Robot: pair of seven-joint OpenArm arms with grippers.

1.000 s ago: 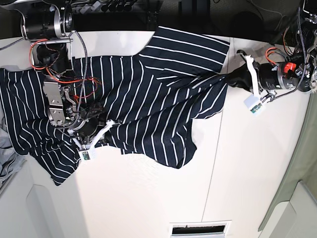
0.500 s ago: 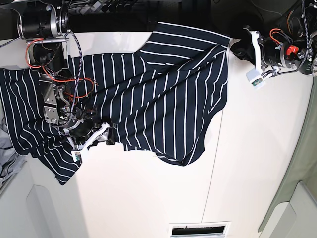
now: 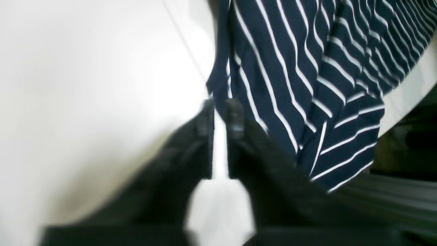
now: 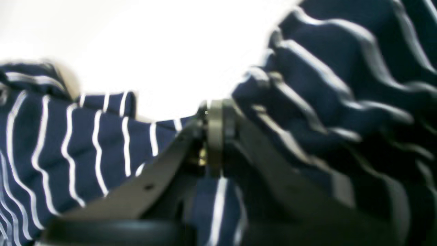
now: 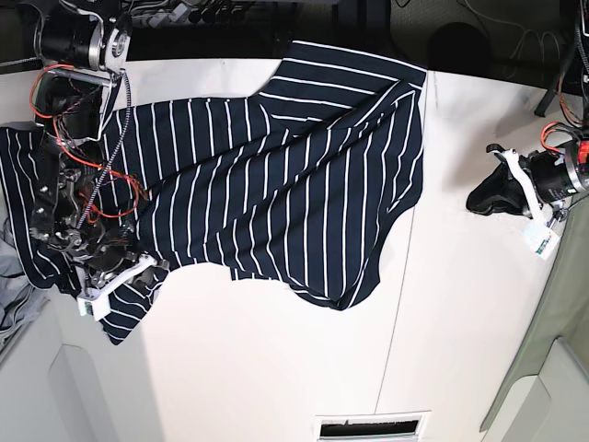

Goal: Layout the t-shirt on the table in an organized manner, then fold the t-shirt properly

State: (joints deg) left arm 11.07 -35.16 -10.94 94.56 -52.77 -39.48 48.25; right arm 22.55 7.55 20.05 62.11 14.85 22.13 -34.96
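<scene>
The navy white-striped t-shirt (image 5: 294,184) lies spread over the back left of the white table (image 5: 276,368), its front hem uneven. My right gripper (image 5: 156,265) is moving just above the shirt's front-left part. In the right wrist view this gripper (image 4: 215,106) is shut, with the shirt (image 4: 68,143) bunched against its right side; whether any cloth is pinched I cannot tell. My left gripper (image 5: 474,198) hovers over bare table to the right of the shirt. In the left wrist view it (image 3: 220,106) is shut on nothing, the shirt's (image 3: 290,68) edge just beyond its tips.
A plain grey cloth (image 5: 14,285) lies at the table's left edge. A dark seam (image 5: 405,276) crosses the tabletop, and a vent slot (image 5: 373,426) sits at the front edge. Cables and dark gear line the back.
My left gripper let go of the shirt's right side and pulled away to the right. The shirt now lies flatter and wider. The right arm shifted left along the front hem.
</scene>
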